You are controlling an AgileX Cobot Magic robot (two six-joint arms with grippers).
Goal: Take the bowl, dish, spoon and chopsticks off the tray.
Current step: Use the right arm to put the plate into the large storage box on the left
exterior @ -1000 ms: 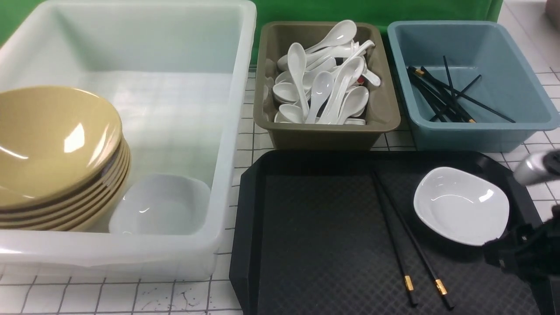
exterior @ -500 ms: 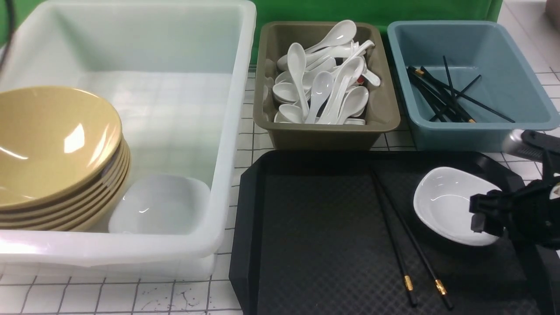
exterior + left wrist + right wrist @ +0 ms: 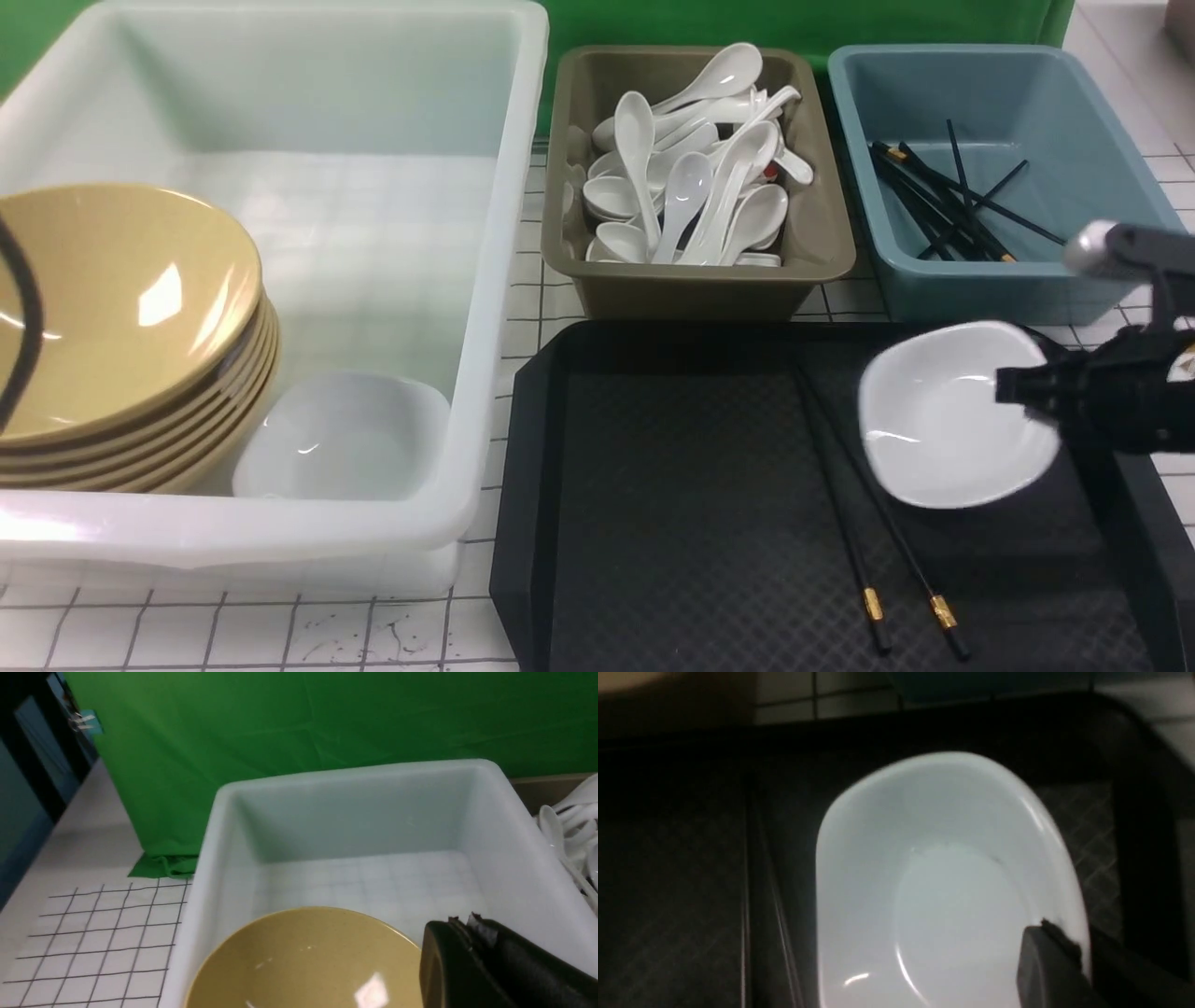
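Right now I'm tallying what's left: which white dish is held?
The dish over the tray, tilted, its rim pinched by the right tool. The other dish rests in the white tub beside the bowls.

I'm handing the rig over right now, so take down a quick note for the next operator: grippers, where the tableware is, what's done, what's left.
Left gripper: jaws shut, empty, over the bowl in the white tub.
Right gripper: jaws shut on the dish rim, dish tilted above the tray.
Done: bowl stacked in tub; none of the spoons on the tray, all in the brown bin.
Left: put the dish away, then clear the chopsticks off the tray.
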